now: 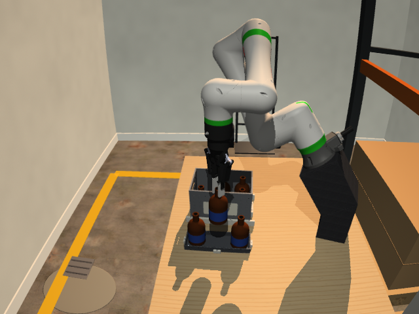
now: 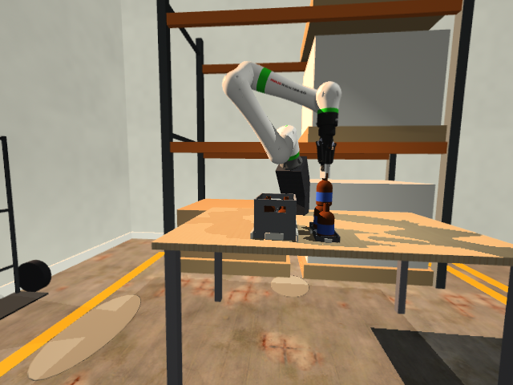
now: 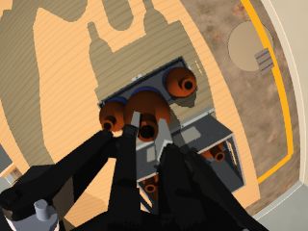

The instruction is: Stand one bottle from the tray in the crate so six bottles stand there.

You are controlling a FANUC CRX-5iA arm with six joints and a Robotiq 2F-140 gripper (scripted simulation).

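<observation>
My gripper (image 1: 220, 189) is shut on the neck of a brown bottle with a blue label (image 1: 218, 209) and holds it upright above the tray (image 1: 218, 241). It also shows in the exterior view (image 2: 324, 194) and in the wrist view (image 3: 148, 115). Two more brown bottles stand on the tray, one left (image 1: 196, 229) and one right (image 1: 239, 233). The grey crate (image 1: 226, 194) stands just behind the tray with several bottles in it (image 1: 242, 184). The crate's front middle part is hidden by the held bottle.
The arm's black base (image 1: 330, 199) stands on the table right of the crate. A large wooden box (image 1: 389, 203) is at the far right. A dark shelf rack (image 2: 165, 124) stands behind the table.
</observation>
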